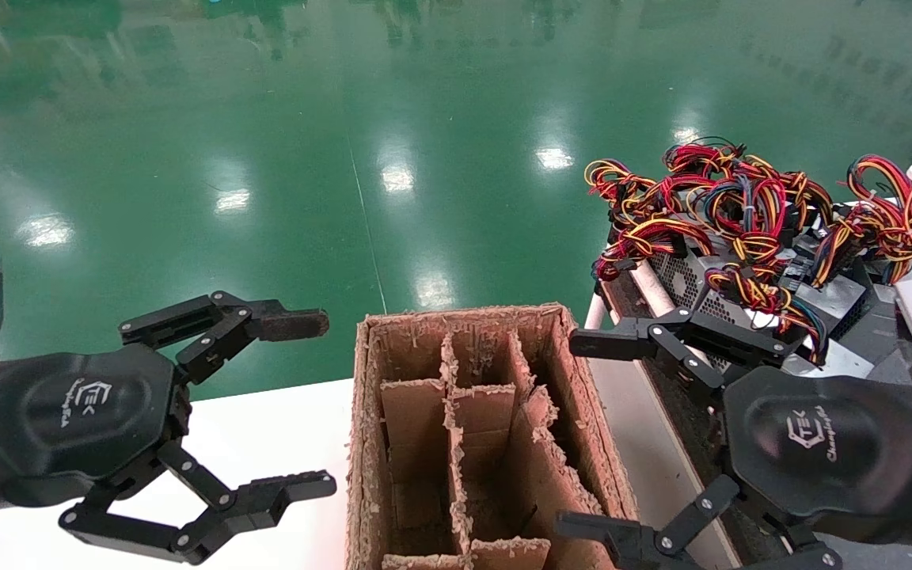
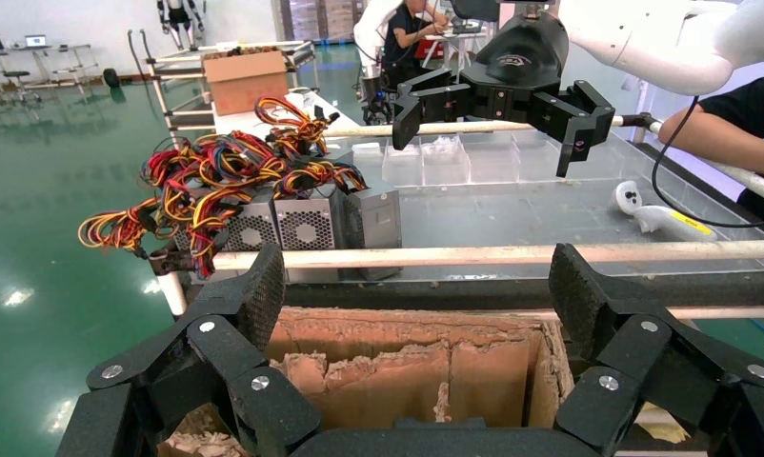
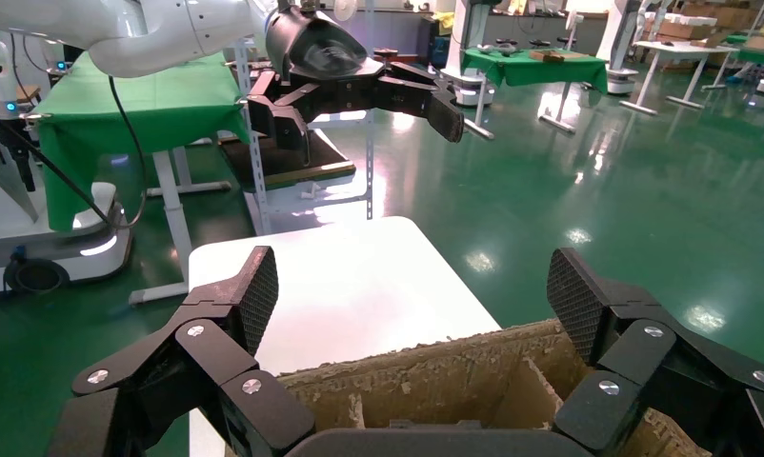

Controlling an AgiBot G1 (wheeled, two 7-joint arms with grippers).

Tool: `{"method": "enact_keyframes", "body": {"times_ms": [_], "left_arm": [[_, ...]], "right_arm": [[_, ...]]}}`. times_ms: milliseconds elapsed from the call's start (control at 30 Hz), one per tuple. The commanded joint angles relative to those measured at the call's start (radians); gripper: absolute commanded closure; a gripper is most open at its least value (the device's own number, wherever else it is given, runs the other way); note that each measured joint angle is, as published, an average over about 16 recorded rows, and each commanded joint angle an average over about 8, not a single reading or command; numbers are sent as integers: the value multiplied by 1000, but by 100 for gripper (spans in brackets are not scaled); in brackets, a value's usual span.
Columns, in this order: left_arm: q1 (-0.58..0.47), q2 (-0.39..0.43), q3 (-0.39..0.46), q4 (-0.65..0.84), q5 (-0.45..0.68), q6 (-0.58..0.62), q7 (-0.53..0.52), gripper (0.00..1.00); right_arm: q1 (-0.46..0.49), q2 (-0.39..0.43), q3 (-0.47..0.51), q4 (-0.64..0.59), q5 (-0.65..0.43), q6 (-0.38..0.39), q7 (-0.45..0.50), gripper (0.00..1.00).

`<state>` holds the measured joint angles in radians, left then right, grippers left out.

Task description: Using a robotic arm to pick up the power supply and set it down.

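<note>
Grey metal power supply boxes (image 1: 687, 279) stand in a row on a cart at the right, their perforated vent sides toward me. Tied bundles of red, yellow, black and blue wires (image 1: 733, 202) lie on top of them. The left wrist view shows the same power supply row (image 2: 302, 224) beyond a pale rail. My right gripper (image 1: 579, 435) hangs open between the cart and the cardboard box, apart from the boxes and holding nothing; it also shows as the right gripper (image 3: 416, 290). My left gripper (image 1: 305, 404) is open and empty left of the box; it also shows as the left gripper (image 2: 418, 295).
A worn brown cardboard divider box (image 1: 362, 443) stands on the white table (image 1: 282, 427) between the grippers. The cart's pale pipe rail (image 2: 454, 255) runs in front of the power supplies. A person's arm (image 2: 731, 124) reaches in beyond the cart. Green floor lies past the table.
</note>
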<state>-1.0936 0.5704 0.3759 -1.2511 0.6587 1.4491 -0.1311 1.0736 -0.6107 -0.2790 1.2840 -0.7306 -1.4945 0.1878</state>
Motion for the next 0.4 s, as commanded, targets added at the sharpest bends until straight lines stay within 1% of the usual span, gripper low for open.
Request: {"method": "enact_keyframes", "body": {"times_ms": [33,400], "left_arm": [[0,0,0,0,0,0,0,0],[0,0,0,0,0,0,0,0]], "right_arm": [[0,0,0,0,0,0,0,0],[0,0,0,0,0,0,0,0]]}}
